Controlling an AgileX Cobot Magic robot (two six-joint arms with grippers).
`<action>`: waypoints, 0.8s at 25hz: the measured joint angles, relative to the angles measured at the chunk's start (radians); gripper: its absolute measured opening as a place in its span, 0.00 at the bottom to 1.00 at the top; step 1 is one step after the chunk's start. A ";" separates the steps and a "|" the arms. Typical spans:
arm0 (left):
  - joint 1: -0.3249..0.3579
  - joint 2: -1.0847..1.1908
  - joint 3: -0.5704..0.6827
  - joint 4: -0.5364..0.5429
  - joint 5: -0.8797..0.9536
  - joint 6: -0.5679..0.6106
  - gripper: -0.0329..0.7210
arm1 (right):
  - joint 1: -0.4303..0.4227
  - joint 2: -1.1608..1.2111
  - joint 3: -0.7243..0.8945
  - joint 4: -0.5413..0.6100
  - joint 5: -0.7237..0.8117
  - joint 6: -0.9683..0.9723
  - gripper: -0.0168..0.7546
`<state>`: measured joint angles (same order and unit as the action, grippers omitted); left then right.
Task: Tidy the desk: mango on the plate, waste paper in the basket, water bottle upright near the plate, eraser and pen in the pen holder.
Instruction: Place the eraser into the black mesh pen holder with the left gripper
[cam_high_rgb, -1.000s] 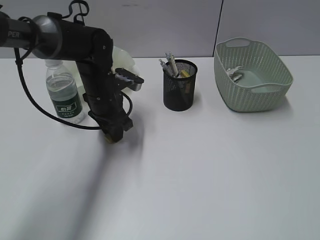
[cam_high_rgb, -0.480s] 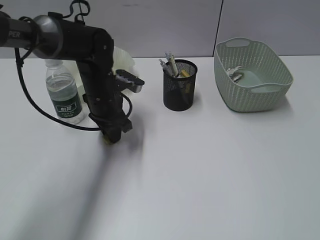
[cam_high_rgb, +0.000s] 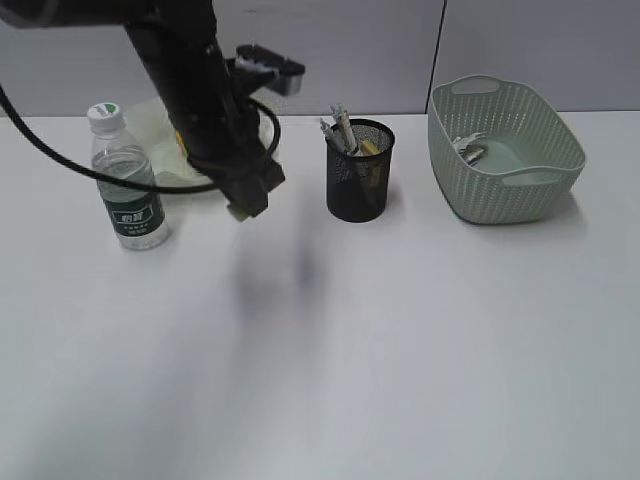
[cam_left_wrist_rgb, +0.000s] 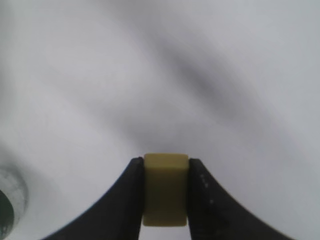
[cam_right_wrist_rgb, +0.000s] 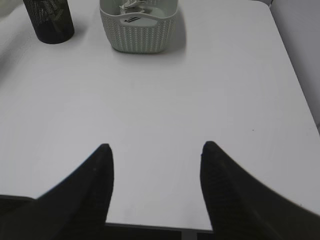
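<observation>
**Eraser lifted, pen holder pending**

Left tool (cam_left_wrist_rgb: 165, 195) grips the eraser (cam_left_wrist_rgb: 165, 189), a matte yellowish block with rounded corners, above the plain white worktop (cam_high_rgb: 400, 350), presumably for carriage to the black wire-mesh pen holder (cam_high_rgb: 359, 172) nearby. Right tool (cam_right_wrist_rgb: 155, 175) stands agape, empty. Clear ribbed water bottle (cam_high_rgb: 127, 185) stands upright.

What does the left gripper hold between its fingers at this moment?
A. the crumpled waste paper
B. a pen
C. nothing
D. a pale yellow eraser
D: in the left wrist view the left gripper is closed on a pale yellow eraser, clear above the white desk.
</observation>
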<state>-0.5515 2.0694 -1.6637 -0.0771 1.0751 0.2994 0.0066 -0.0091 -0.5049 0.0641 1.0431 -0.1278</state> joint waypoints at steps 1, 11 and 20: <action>-0.001 -0.019 -0.020 -0.016 0.002 0.000 0.31 | 0.000 0.000 0.000 0.000 0.000 0.000 0.60; -0.004 -0.037 -0.217 -0.272 -0.234 0.000 0.31 | 0.000 0.000 0.000 0.000 0.000 0.000 0.60; -0.016 0.095 -0.307 -0.352 -0.377 0.008 0.31 | 0.000 0.000 0.000 0.000 0.000 0.000 0.60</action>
<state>-0.5679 2.1648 -1.9707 -0.4287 0.6977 0.3078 0.0066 -0.0091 -0.5049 0.0641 1.0431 -0.1278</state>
